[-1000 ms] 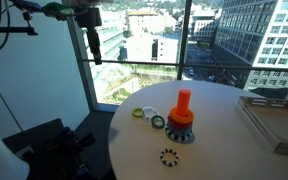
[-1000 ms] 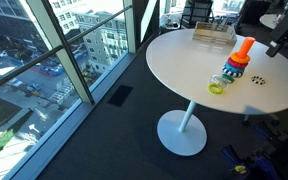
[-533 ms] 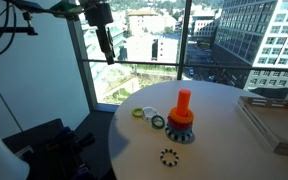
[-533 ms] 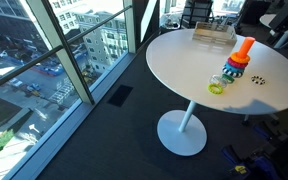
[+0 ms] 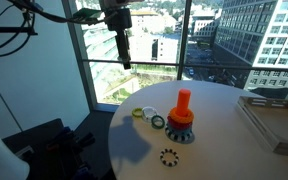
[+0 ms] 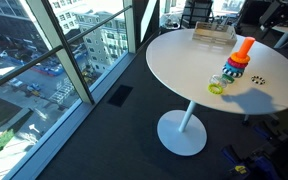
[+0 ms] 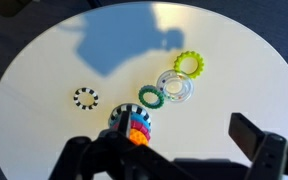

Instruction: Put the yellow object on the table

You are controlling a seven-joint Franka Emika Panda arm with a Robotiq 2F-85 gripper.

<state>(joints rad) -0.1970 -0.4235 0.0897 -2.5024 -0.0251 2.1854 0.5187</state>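
Note:
The yellow object (image 7: 137,134) is a small orange-yellow collar. It sits on the orange peg (image 5: 183,102) on top of a stack of coloured gears (image 5: 180,128) on the round white table (image 5: 214,150). The stack also shows in an exterior view (image 6: 234,68). My gripper (image 5: 125,60) hangs high in the air, above the table and well away from the stack. In the wrist view the gripper (image 7: 184,130) is open and empty, looking down on the table with the stack near its left finger.
Loose on the table lie a black-and-white gear (image 7: 86,98), a green gear (image 7: 150,97), a clear ring (image 7: 175,85) and a pale yellow-green ring (image 7: 189,64). A flat grey tray (image 5: 274,125) lies at the table's far side. Windows stand behind.
The arm has swung sideways towards the table in the exterior view, carrying the gripper nearer and a little lower. Nothing on the table has moved.

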